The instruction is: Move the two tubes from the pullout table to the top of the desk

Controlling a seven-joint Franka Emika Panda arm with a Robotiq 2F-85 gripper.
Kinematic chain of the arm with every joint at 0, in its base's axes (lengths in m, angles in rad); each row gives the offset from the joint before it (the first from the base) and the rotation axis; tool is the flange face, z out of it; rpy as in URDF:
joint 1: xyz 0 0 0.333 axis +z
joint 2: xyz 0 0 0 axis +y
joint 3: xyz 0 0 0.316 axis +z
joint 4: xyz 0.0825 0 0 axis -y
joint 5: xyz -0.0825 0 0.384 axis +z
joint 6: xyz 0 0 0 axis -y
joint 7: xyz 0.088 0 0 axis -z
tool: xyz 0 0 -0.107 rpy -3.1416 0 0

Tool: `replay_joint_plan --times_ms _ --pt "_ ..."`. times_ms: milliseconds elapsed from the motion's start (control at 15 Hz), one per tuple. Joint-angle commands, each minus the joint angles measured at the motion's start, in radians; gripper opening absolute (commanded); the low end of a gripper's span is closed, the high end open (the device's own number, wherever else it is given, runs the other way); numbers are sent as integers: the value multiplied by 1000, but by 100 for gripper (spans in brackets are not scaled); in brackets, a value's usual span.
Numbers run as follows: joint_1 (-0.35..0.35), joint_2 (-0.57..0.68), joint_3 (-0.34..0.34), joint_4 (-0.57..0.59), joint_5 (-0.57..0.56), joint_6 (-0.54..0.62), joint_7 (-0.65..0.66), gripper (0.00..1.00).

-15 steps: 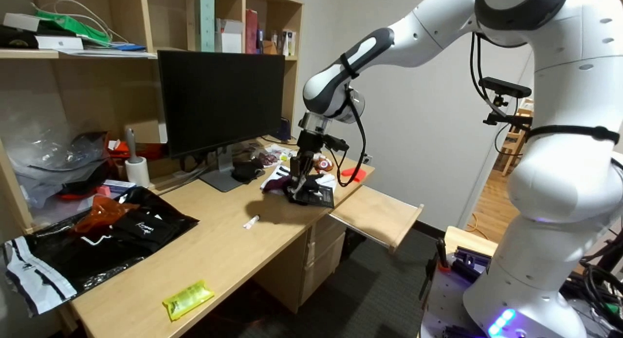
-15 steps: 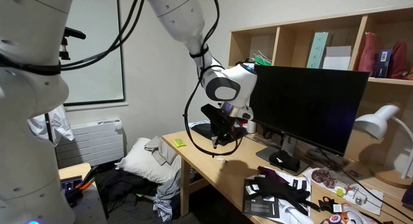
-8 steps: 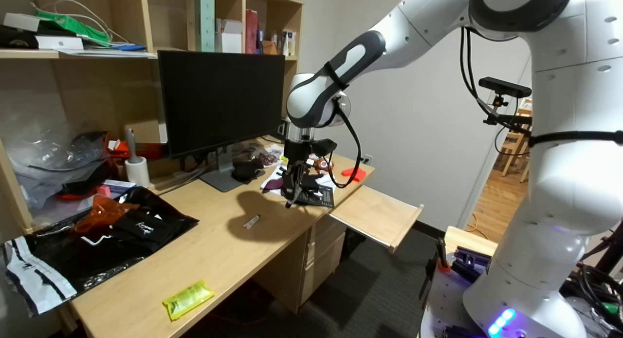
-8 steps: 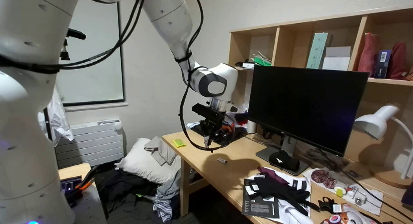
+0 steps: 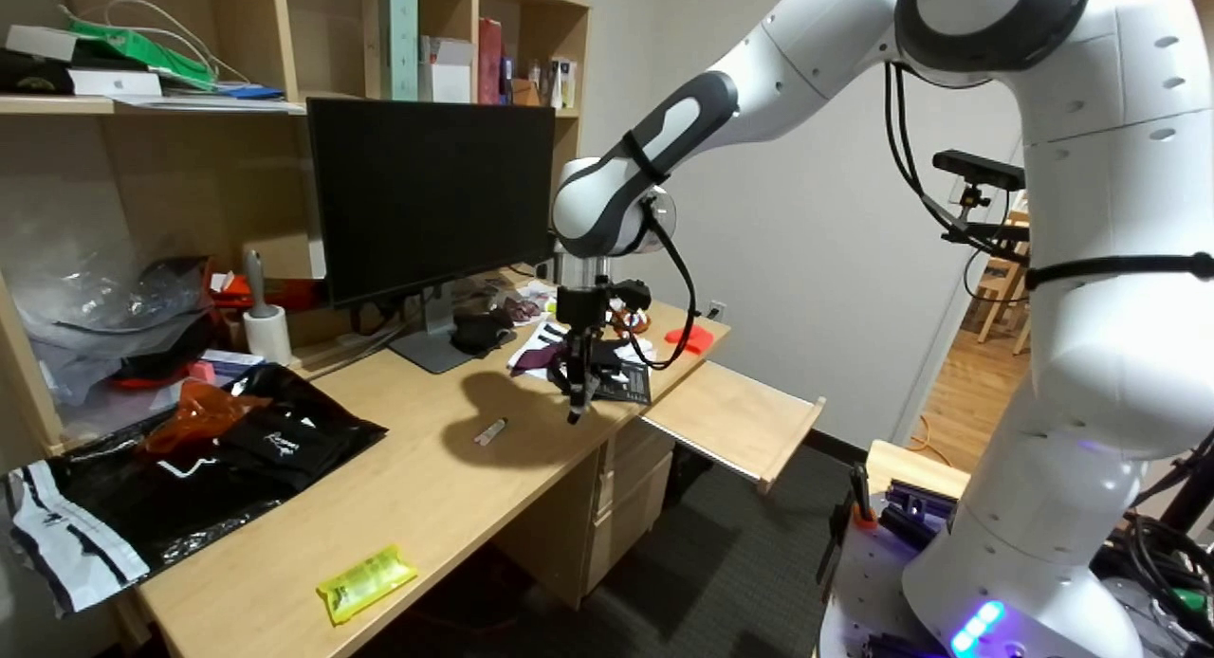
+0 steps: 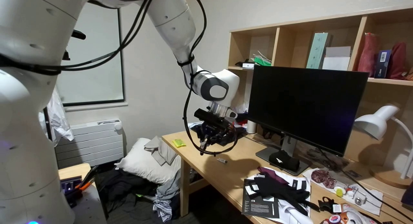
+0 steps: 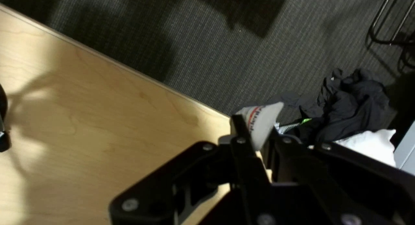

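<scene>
Gripper (image 7: 256, 129), nearly closed, pinches flared white tube (image 7: 266, 118); slim tube (image 5: 490, 432) lies on wooden desk (image 5: 408, 483).

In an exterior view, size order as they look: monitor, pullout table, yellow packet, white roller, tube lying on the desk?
In an exterior view, largest first:
monitor
pullout table
yellow packet and white roller: too alike to rank, packet looks nearer the camera
tube on the desk
</scene>
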Motion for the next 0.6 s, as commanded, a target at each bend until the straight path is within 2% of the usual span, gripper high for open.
replay_joint_plan --times_ms 0,133,267,333,400,533 --pt "59 60 -52 58 -109 12 -50 8" --pt "97 83 -84 59 -206 118 -28 8" --pt "86 106 -60 48 -183 213 -52 8" --pt "72 112 -35 34 -133 269 -47 8" --pt "83 97 -56 43 -163 197 -22 13" --pt "81 116 -43 43 -159 243 -21 13"
